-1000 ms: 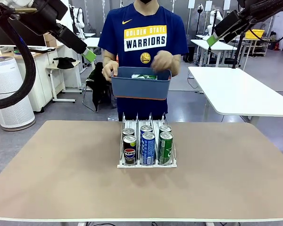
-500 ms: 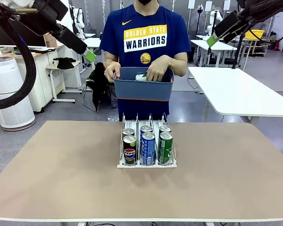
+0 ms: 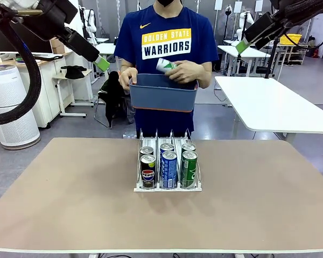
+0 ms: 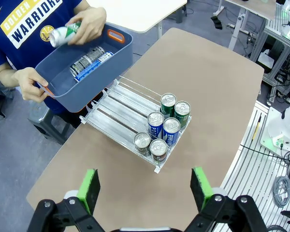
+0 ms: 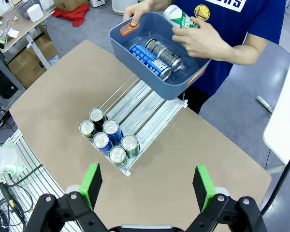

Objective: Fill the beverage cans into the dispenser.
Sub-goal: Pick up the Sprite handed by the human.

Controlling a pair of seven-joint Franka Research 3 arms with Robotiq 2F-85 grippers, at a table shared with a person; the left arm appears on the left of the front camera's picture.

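Observation:
The dispenser (image 3: 175, 141) stands mid-table with several beverage cans at its front end: a black Pepsi can (image 3: 148, 172), a blue can (image 3: 168, 169) and a green can (image 3: 189, 168), each with another behind it. Across the table a person holds a blue-grey tub (image 3: 162, 94) in one hand and lifts a green can (image 3: 166, 65) over it with the other. More cans (image 5: 157, 54) lie in the tub. My left gripper (image 3: 101, 63) and right gripper (image 3: 241, 46) hang high above the table, both open and holding nothing. From the wrists, the left gripper (image 4: 145, 188) and right gripper (image 5: 147, 180) look down on the dispenser (image 4: 118, 104) (image 5: 135, 104).
The rear halves of the dispenser's three lanes are bare. Brown tabletop (image 3: 70, 199) stretches free on both sides of the rack. A white table (image 3: 274, 107) stands beyond the far right corner, and an air purifier (image 3: 11, 107) at far left.
The person's hand went into the tub and has come up holding a green can above its rim. Both arms have stayed still.

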